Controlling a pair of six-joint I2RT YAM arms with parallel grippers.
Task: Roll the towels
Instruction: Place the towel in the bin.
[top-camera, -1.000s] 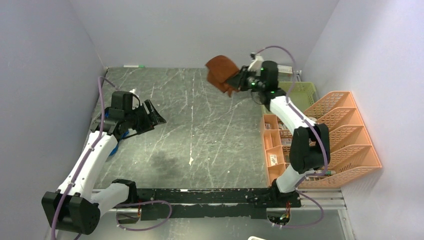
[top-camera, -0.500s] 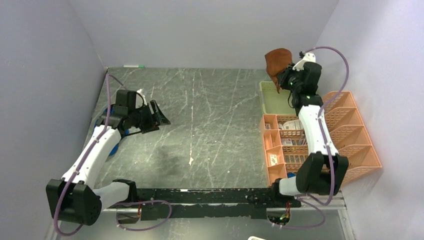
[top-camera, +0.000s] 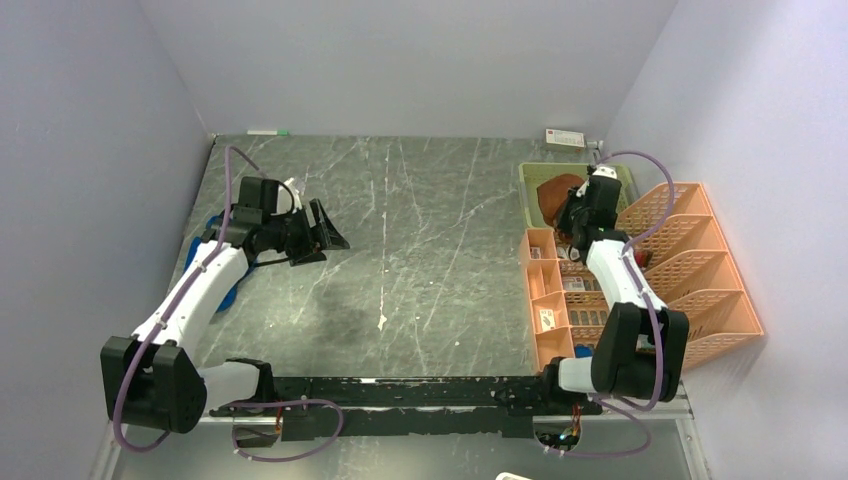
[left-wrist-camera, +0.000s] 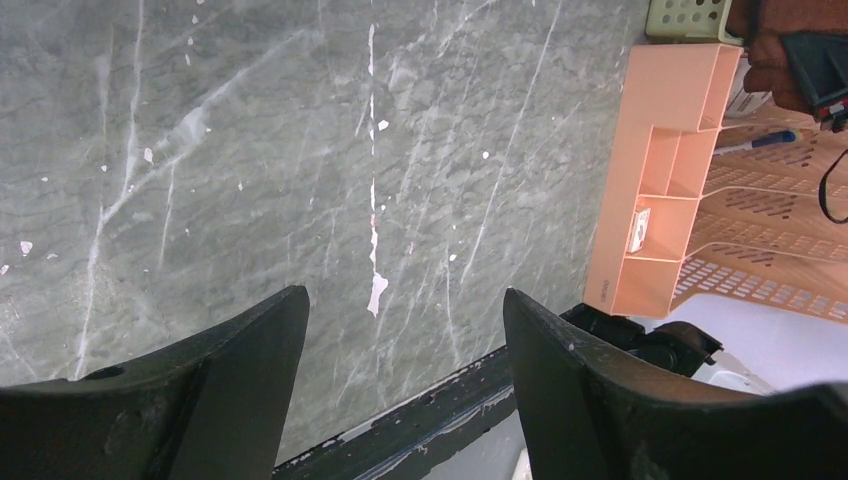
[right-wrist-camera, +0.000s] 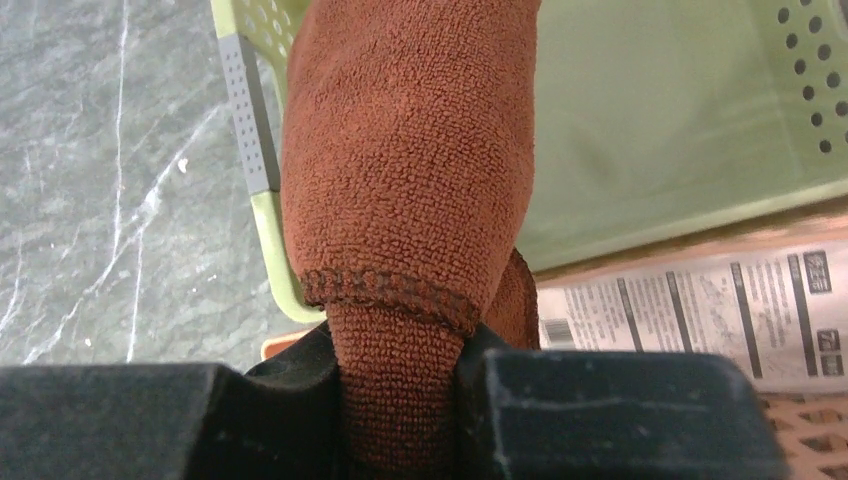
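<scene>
The rust-brown towel (top-camera: 553, 189) hangs bunched over the near left part of the green basket (top-camera: 530, 196) at the table's back right. My right gripper (top-camera: 573, 214) is shut on its lower end. In the right wrist view the towel (right-wrist-camera: 410, 180) is pinched between the black fingers of that gripper (right-wrist-camera: 400, 375), above the basket's rim (right-wrist-camera: 264, 230). A strip of the blue towel (top-camera: 228, 297) shows at the table's left edge, mostly hidden under my left arm. My left gripper (top-camera: 325, 232) hovers open over the left half of the table, and the left wrist view shows nothing between its fingers (left-wrist-camera: 400, 300).
An orange divided organiser (top-camera: 548, 290) and orange slotted trays (top-camera: 690, 270) stand along the right side, just in front of the basket. A small white box (top-camera: 564, 138) and a green-capped marker (top-camera: 268, 132) lie at the back edge.
My right arm swung from the back centre to the right and lowered the brown towel down to the green basket. My left gripper drifted slightly right and spread a little wider.
</scene>
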